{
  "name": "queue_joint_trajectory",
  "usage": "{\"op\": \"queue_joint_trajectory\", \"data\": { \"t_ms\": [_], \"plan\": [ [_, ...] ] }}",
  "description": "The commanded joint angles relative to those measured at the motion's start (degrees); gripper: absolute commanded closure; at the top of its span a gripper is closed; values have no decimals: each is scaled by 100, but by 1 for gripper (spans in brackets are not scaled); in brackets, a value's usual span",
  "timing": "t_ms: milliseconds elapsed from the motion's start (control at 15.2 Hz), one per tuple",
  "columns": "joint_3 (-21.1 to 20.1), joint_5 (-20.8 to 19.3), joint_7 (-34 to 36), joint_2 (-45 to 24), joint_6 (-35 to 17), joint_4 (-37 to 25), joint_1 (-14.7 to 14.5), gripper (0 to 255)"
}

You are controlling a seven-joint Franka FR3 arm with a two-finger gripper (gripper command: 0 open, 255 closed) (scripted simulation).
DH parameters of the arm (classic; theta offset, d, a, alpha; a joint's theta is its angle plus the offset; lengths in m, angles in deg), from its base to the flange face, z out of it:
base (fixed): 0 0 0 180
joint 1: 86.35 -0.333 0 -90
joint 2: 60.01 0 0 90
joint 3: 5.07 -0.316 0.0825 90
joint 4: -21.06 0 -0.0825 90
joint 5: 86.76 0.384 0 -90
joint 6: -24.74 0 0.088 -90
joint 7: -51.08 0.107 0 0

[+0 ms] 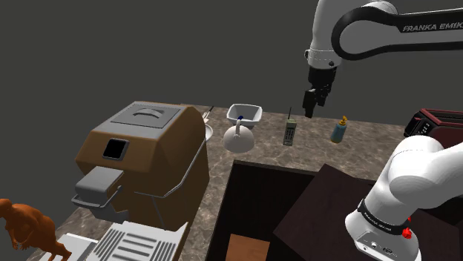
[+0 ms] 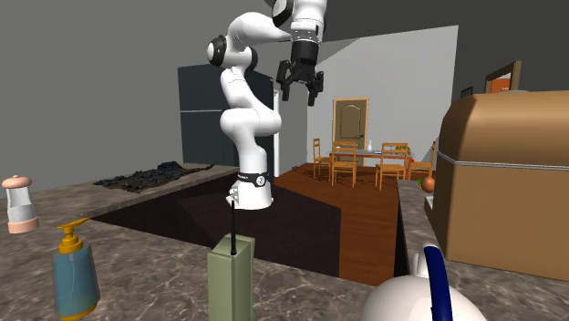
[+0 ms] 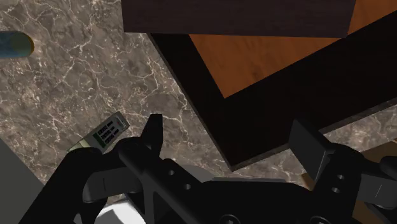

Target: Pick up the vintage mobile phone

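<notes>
While spread, fingers (image 3: pixel 154 132) off keypad-up phone (image 3: pixel 105 134) —

The black pincer (image 2: pixel 300 94) is hanging over a worktop (image 3: pixel 95 70) that is showing grey-brown marbling with white veins. Below the pincer, the phone (image 1: pixel 289 133) is showing olive green with a dark keypad. Near it, the bottle (image 1: pixel 339 130) is showing blue with a yellow top.

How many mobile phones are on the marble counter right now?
1. The olive phone with a black antenna stands on the counter, between the white kettle and the blue pump bottle. The big brown box could hide others.
</notes>
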Motion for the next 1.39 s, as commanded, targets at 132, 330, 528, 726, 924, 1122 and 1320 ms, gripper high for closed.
{"op": "queue_joint_trajectory", "data": {
  "t_ms": [132, 330, 528, 726, 924, 1122, 1320],
  "plan": [
    [170, -70, -44, -289, -314, 18, 117, 0],
    [424, -151, -112, -763, -772, -6, 282, 0],
    [674, -198, -187, -1279, -1209, -91, 429, 0],
    [922, -202, -276, -1828, -1619, -234, 555, 0],
    [1162, -151, -386, -2404, -1993, -433, 666, 0],
    [1394, -37, -524, -3002, -2326, -685, 761, 0],
    [1605, 148, -695, -3618, -2611, -990, 858, 0]
  ]
}}
